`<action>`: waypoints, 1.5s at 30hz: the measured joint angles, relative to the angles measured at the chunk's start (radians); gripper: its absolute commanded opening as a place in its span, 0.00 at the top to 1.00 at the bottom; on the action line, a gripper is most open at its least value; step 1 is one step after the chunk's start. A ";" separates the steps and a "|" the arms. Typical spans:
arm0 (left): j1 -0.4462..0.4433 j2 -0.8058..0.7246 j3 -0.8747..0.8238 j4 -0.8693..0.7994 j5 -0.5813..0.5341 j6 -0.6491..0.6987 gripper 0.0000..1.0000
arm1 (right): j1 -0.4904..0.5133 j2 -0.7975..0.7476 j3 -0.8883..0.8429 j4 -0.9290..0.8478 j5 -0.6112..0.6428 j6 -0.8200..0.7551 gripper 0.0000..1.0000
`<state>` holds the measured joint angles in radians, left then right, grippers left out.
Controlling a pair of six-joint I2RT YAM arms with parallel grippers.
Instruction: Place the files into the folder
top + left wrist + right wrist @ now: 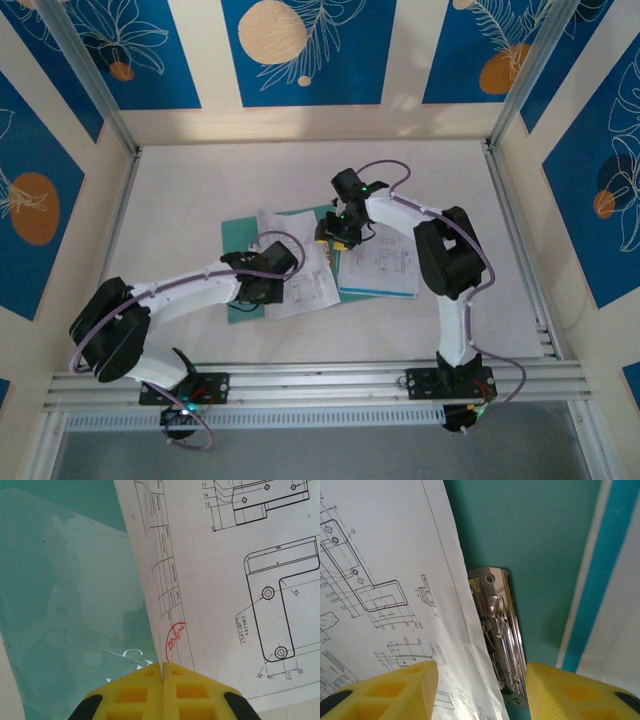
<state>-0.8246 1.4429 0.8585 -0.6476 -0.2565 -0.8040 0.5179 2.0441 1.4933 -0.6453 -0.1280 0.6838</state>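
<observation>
The teal folder (237, 240) lies open on the table, with white printed files (300, 275) spread across it. A blue-edged sheet (380, 265) rests to their right. My left gripper (264, 284) is low over the folder's near part. In the left wrist view its yellow jaws (162, 666) are shut, and the edge of a drawing sheet (225, 580) runs into their seam above the folder (60, 580). My right gripper (337, 236) is open. Its jaws (480, 695) straddle the folder's metal clip (502, 635) and the edge of a sheet (380, 580).
The white table (200, 180) is boxed in by patterned walls and aluminium posts. A metal rail (320, 380) runs along the near edge by the arm bases. A blue strip (590, 590) and white paper lie beyond the folder cover (540, 540).
</observation>
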 measured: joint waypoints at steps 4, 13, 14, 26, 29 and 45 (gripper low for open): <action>0.000 0.005 0.001 0.003 0.000 0.004 1.00 | 0.018 0.014 -0.002 -0.002 0.000 0.001 0.49; 0.000 0.021 0.002 0.021 0.001 0.020 1.00 | 0.031 0.013 -0.048 0.018 -0.005 0.006 0.49; 0.000 0.021 0.002 0.026 0.001 0.022 1.00 | 0.031 0.013 -0.048 0.019 -0.007 0.008 0.49; 0.000 0.035 0.011 0.038 0.001 0.029 1.00 | 0.021 -0.027 -0.114 0.081 -0.042 0.030 0.49; 0.000 0.040 0.012 0.039 0.001 0.030 1.00 | 0.016 -0.057 -0.143 0.086 -0.069 0.039 0.50; 0.000 0.049 0.012 0.059 0.001 0.031 1.00 | 0.029 -0.154 -0.240 0.168 -0.245 0.068 0.57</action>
<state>-0.8246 1.4918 0.8707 -0.5884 -0.2554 -0.7734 0.5465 1.8904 1.2530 -0.4774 -0.3729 0.7517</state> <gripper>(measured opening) 0.037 0.441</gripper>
